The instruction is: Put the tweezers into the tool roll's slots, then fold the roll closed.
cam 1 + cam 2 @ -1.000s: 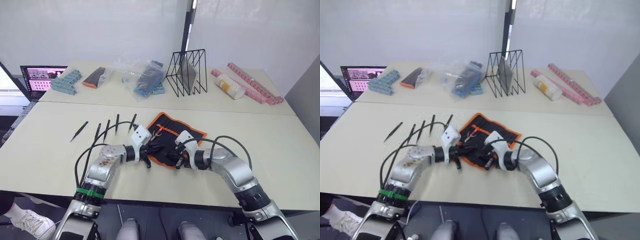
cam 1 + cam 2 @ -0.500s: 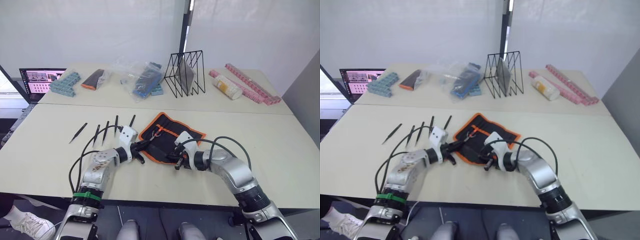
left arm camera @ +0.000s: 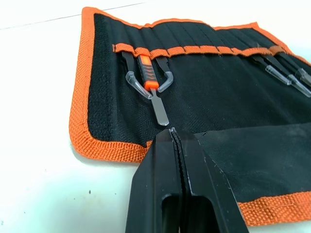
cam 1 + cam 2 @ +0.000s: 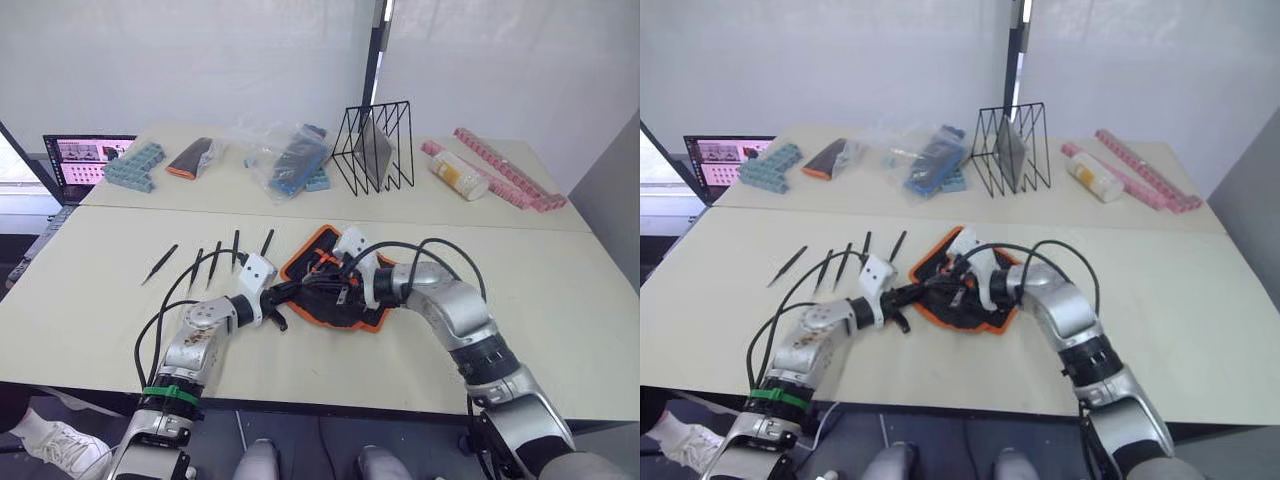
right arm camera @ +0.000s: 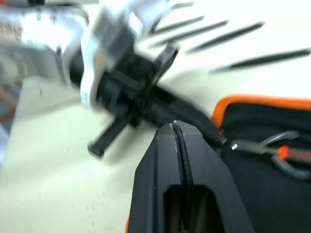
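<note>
Since earlier frame right gripper (image 4: pixel 342 287) swung inward over tool roll (image 3: pixel 204 87), lower flap now doubled up; left gripper (image 3: pixel 176 141) pinched on flap corner, right clenched; tweezers (image 4: pixel 213 262) loose on table (image 4: pixel 560 300) beyond left arm, pointing away

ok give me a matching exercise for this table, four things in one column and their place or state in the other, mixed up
Things:
1. tweezers
2. tool roll
3. wire rack
4. left gripper

Places or states:
A. standing at the back of the table
B. fingers shut at the roll's near edge
C. lying loose in a row on the table, to the left of the roll
D. lying on the table between the two arms, one flap folded over

Pairs: 1-C, 2-D, 3-A, 4-B
</note>
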Available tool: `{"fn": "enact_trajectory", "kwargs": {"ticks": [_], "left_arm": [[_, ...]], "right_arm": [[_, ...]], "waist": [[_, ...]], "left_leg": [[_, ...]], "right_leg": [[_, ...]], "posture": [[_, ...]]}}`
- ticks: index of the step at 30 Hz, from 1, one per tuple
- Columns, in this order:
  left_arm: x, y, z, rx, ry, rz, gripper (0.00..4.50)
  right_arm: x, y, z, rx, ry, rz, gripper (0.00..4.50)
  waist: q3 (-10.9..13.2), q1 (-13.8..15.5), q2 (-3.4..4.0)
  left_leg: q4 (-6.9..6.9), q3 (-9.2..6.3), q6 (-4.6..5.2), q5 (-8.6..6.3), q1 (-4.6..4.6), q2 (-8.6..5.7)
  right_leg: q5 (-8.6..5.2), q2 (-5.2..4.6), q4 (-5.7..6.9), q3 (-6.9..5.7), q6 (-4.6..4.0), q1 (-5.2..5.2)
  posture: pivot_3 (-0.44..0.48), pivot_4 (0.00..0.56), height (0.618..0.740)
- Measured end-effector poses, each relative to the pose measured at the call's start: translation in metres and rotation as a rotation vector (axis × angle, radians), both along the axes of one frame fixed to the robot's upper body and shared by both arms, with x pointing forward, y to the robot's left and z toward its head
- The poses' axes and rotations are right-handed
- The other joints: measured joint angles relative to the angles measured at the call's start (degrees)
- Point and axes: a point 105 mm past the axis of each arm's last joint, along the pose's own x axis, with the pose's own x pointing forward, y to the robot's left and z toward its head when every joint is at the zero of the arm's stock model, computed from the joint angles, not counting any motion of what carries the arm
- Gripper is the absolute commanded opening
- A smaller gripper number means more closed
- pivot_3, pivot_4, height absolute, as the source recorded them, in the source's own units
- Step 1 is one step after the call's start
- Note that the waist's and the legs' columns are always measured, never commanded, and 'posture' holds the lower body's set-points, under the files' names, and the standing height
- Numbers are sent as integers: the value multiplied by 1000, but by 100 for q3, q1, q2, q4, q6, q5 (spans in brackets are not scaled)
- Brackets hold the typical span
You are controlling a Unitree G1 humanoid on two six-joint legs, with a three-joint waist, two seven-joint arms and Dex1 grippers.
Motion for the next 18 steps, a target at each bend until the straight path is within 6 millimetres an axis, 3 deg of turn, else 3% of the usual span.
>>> {"fn": "enact_trajectory", "kwargs": {"ticks": [3,6,15,18], "left_arm": [[1,0,0,30,-16,-16,15],[2,-1,0,20,-12,-11,15],[6,-5,-7,80,-26,-24,15],[7,-3,-12,91,-25,-20,15]], "right_arm": [[4,-2,-26,-12,41,27,0],[3,-6,-38,-3,49,60,0],[-29,-24,-56,25,51,154,0],[-40,-36,-62,13,60,149,0]], "waist": [[0,-5,0],[0,9,0],[-81,54,50],[-108,44,60]], "left_leg": [[0,1,0,0,0,-1],[1,0,0,0,1,-1],[-6,1,-1,0,17,-1],[-22,8,-4,-2,78,-1]], "right_leg": [[0,0,0,0,0,1],[0,0,1,0,0,3],[-3,0,-35,0,5,31],[-25,-1,-55,2,37,85]], "posture": [[0,150,735],[0,150,735],[0,150,735],[0,150,735]]}}
